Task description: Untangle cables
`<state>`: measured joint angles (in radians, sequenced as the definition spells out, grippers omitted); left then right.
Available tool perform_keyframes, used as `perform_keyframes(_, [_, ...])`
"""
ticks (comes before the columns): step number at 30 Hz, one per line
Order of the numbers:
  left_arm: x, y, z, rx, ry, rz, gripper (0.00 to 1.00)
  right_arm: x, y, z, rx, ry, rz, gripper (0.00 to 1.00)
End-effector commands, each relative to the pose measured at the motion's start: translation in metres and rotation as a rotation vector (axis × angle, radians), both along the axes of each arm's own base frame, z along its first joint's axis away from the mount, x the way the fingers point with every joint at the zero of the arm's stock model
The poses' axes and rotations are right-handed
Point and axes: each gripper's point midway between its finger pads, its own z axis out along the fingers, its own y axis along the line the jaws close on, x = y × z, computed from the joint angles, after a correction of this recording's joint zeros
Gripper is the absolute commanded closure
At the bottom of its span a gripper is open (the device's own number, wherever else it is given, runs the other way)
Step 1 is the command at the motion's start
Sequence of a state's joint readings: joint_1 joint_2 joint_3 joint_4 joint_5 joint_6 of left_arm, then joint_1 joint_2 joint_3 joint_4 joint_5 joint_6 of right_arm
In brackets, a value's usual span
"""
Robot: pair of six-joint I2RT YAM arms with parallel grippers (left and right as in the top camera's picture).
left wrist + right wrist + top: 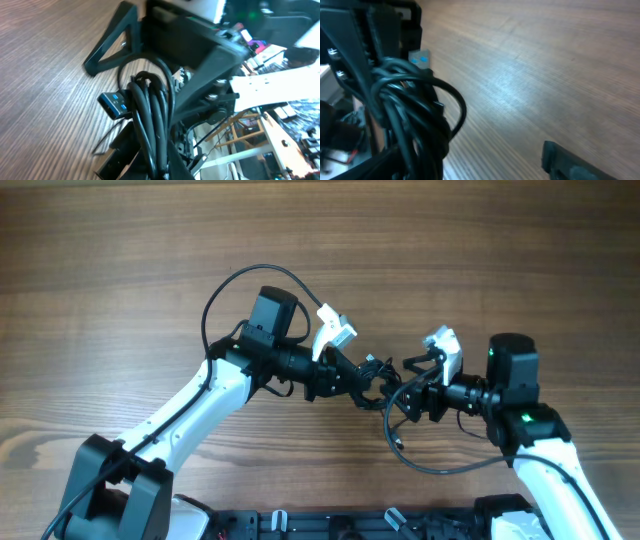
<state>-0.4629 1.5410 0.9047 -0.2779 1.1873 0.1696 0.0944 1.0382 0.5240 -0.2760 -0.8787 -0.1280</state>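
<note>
- Left gripper (370, 383) clamped tight on cables (150, 115); the bundle hangs between both grippers, above the tabletop (120, 260).
- Right gripper (408, 390) jaws apart, just beside the bundle.
- Blue-tipped plug (114, 104) sticks out of the bundle.

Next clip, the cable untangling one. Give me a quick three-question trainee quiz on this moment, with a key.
1. Which one is shut on the cable bundle: the left gripper or the right gripper?
2. The insert of the plug beside the bundle is: A red, B blue, C yellow.
3. True or false: the bundle lies far from both grippers.
Key: 1 left gripper; 2 B; 3 false.
</note>
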Motion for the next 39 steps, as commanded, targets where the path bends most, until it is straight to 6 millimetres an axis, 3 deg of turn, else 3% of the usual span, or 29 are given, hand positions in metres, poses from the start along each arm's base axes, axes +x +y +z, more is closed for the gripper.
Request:
perform_keyframes(1, [-0.013, 0.000, 0.020, -0.090, -0.017, -0.072, 0.96, -0.008, 0.012, 0.002, 0.086, 0.011, 0.104, 0.27])
perform_keyframes(7, [-0.012, 0.002, 0.011, -0.037, 0.009, -0.045, 0.96, -0.008, 0.023, 0.026, 0.212, -0.005, 0.164, 0.46])
perform_keyframes(12, [-0.010, 0.002, 0.010, -0.029, 0.007, -0.036, 0.90, -0.002, 0.020, 0.023, 0.205, 0.036, 0.111, 0.96])
perform_keyframes(16, [-0.010, 0.002, 0.010, -0.027, 0.015, -0.033, 0.68, 0.010, 0.013, 0.014, 0.180, 0.115, -0.011, 0.96])
perform_keyframes(21, [-0.004, 0.002, 0.007, 0.019, 0.116, 0.030, 0.00, 0.022, 0.004, 0.006, 0.170, 0.190, -0.134, 0.96])
perform_keyframes(23, [0.007, 0.003, -0.004, 0.095, 0.185, 0.125, 0.00, 0.029, -0.001, 0.004, 0.172, 0.221, -0.202, 0.96])
perform_keyframes(28, [0.046, 0.017, -0.040, 0.326, 0.484, 0.550, 0.00, 0.043, -0.011, 0.001, 0.201, 0.305, -0.351, 0.96])
perform_keyframes(35, [0.040, -0.004, -0.045, 0.365, 0.454, 0.600, 0.00, 0.048, -0.012, 0.004, 0.248, 0.356, -0.406, 0.96])
perform_keyframes(39, [0.051, -0.008, -0.050, 0.382, 0.526, 0.770, 0.15, 0.048, -0.013, 0.004, 0.270, 0.394, -0.427, 0.96])
